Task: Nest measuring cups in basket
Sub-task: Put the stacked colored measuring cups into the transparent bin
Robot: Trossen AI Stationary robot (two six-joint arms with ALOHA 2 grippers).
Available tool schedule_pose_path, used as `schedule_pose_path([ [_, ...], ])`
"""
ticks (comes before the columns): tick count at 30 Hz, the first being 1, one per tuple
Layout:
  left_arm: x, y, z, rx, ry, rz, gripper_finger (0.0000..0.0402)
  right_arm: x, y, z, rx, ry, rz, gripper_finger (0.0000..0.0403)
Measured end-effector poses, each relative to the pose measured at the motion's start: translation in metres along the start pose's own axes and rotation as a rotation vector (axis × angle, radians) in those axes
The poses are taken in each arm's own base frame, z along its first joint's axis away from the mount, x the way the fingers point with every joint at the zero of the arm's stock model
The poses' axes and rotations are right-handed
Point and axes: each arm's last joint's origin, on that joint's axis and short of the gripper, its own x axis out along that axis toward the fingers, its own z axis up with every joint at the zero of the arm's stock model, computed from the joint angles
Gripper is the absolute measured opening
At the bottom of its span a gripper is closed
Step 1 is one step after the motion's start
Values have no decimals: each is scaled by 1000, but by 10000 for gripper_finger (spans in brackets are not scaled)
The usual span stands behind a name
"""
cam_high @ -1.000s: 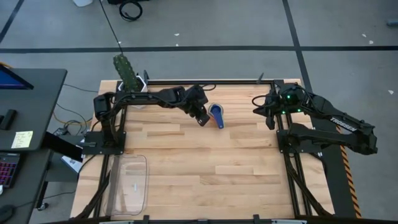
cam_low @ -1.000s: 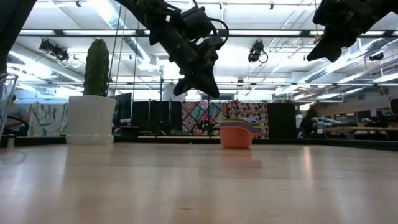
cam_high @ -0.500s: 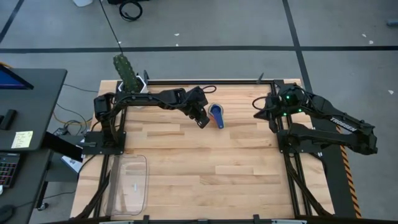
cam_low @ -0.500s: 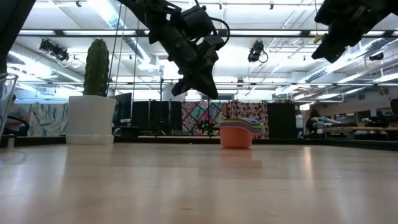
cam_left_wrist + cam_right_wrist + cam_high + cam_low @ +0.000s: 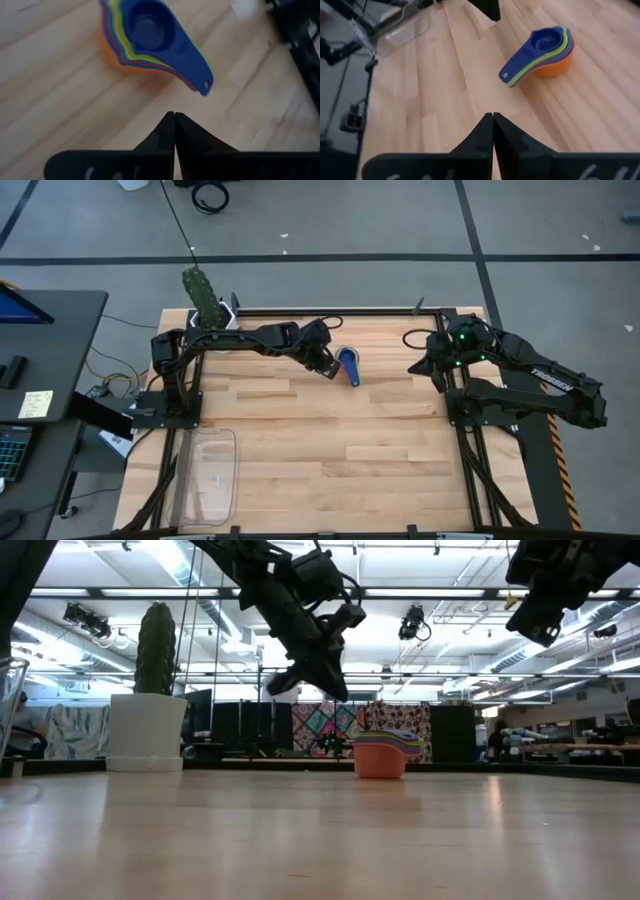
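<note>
Hovering just left of the nested measuring cups (image 5: 348, 364), the left gripper (image 5: 325, 366) has its fingers pressed together, empty — the right gripper (image 5: 418, 366), likewise closed, waits far right.

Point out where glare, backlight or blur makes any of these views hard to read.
Low view: bright ceiling lights backlight the left gripper into a dark silhouette; the nested measuring cups stay readable. Left wrist view: the cups' blue handle looks softly blurred. High view: even light, though the clear basket shows only faintly against the table.
</note>
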Motion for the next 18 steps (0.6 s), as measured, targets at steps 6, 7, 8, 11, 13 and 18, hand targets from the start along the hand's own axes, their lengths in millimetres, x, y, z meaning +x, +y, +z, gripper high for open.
schedule_pose_path([
  [6, 12, 3, -3, -130, -8, 44, 9, 0, -1, 0, 53, -5, -20, 16],
  [7, 18, 4, -4, -159, 1, 51, 9, 0, -1, 0, 53, -6, -20, 16],
  [8, 23, 6, -5, -187, 4, 49, 9, 0, -1, 0, 53, -7, -20, 16],
  [11, 34, 6, -4, -234, -8, 12, 9, 0, -1, 1, 52, -8, -20, 16],
  [13, 36, 3, 0, -261, -41, -31, 9, 0, -1, 1, 54, -8, -20, 16],
  [18, 46, 2, 1, -319, -33, -90, 9, 0, 0, 1, 53, -10, -18, 17],
])
